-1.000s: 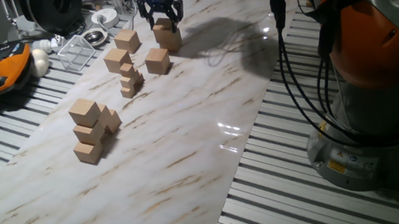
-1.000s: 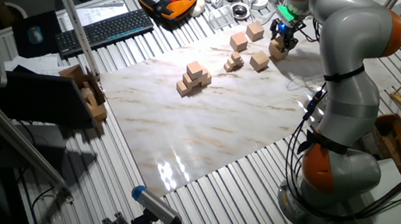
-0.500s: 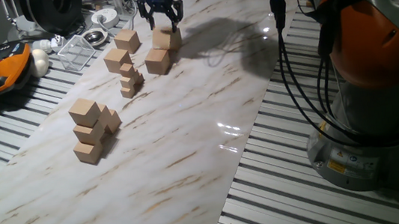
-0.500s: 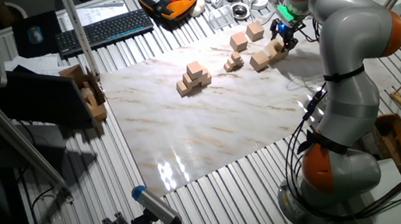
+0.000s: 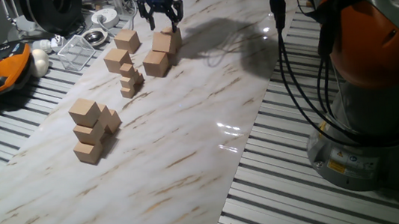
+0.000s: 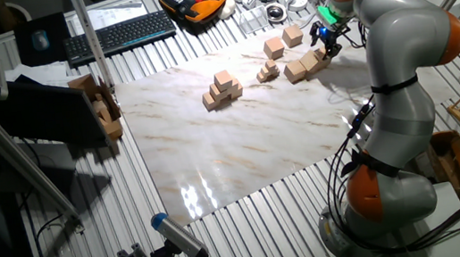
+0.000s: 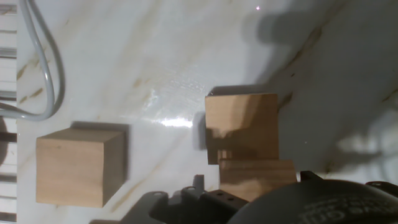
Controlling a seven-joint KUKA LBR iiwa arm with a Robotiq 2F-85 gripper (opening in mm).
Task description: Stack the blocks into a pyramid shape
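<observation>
Tan wooden cubes are sitting on the marble-patterned table (image 5: pixel 188 143). Nearest in the one fixed view, a small stepped pile of blocks (image 5: pixel 90 130) is standing toward the left edge of the slab, one cube riding on top of the others. Beyond it, a cluster of much smaller cubes (image 5: pixel 130 80) is piled in a short column near the middle. Just behind those, one large block (image 5: pixel 116 60) is resting on the table, and another (image 5: pixel 126 40) is lying a little farther back, near a clear plastic tray (image 5: pixel 76 51). To the right of the small cubes, three more large blocks are sitting touching each other: a nearer one, a tilted middle one and a farther one (image 5: pixel 167 39). The pincer (image 5: pixel 161 23) is hovering right at the farther block, its dark fingers spread to either side of the block's top; whether they are pressing on it I cannot tell. Looking along the fingers, the hand view is showing two of those touching blocks (image 7: pixel 242 127) below the pincer and a separate block (image 7: pixel 79 164) well apart to the left.
</observation>
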